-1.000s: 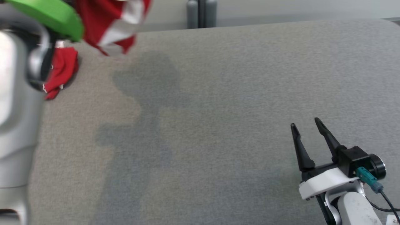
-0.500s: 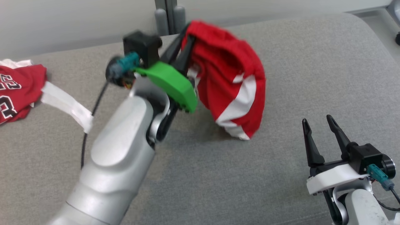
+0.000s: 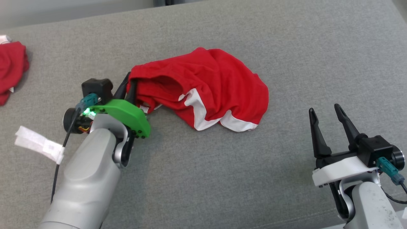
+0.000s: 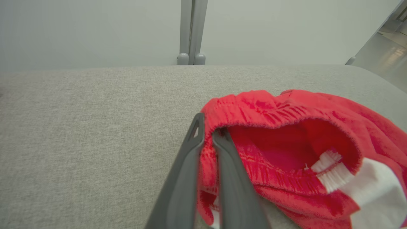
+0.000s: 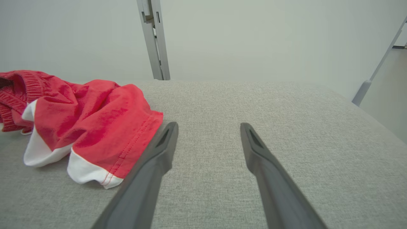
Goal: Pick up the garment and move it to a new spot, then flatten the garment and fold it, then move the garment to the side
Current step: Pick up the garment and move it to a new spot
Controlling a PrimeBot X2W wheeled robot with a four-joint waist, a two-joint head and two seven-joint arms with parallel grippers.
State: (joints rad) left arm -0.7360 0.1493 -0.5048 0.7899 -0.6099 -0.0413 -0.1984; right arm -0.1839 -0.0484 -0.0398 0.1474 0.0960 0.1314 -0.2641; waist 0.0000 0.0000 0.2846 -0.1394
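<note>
The garment [image 3: 210, 86] is a pair of red shorts with white panels, lying crumpled in the middle of the grey cushioned surface [image 3: 286, 47]. My left gripper [image 3: 130, 79] is shut on the elastic waistband at the garment's left end; the left wrist view shows the red waistband [image 4: 254, 108] pinched between the two dark fingers [image 4: 187, 165]. My right gripper [image 3: 324, 111] stands open at the lower right, apart from the cloth, with nothing between its fingers. In the right wrist view the garment [image 5: 89, 121] lies to the left of the right gripper [image 5: 208, 127].
Another red garment [image 3: 11, 70] lies at the far left edge of the surface. A white tag hangs from the cable of my left arm. A grey post [image 4: 190, 31] stands behind the surface's far edge against a pale wall.
The head camera has swung, shifting the whole picture. My left gripper has brought the garment down from hanging in the air onto the surface. The right gripper has stayed open.
</note>
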